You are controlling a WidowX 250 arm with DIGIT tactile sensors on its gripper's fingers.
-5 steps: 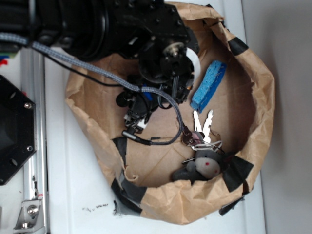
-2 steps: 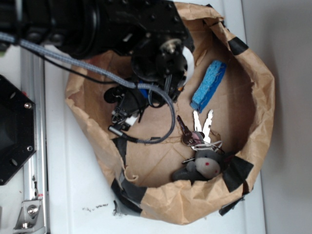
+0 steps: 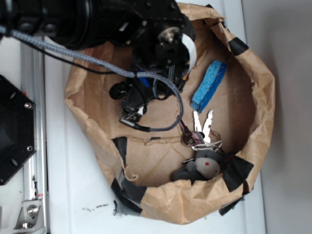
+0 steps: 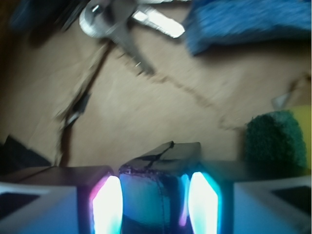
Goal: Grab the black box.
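Gripper [image 4: 155, 195] shifted slightly since earlier, clamped around black box [image 4: 161, 161].

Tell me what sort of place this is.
Likely a robot test bench, not a home: a taped brown paper bin on a white table holds random props, namely a blue sponge, keys and a grey plush toy.

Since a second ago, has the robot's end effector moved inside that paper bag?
Yes. In the exterior view the end effector has shifted slightly up the picture, away from the keys, which stayed put beside the blue sponge.
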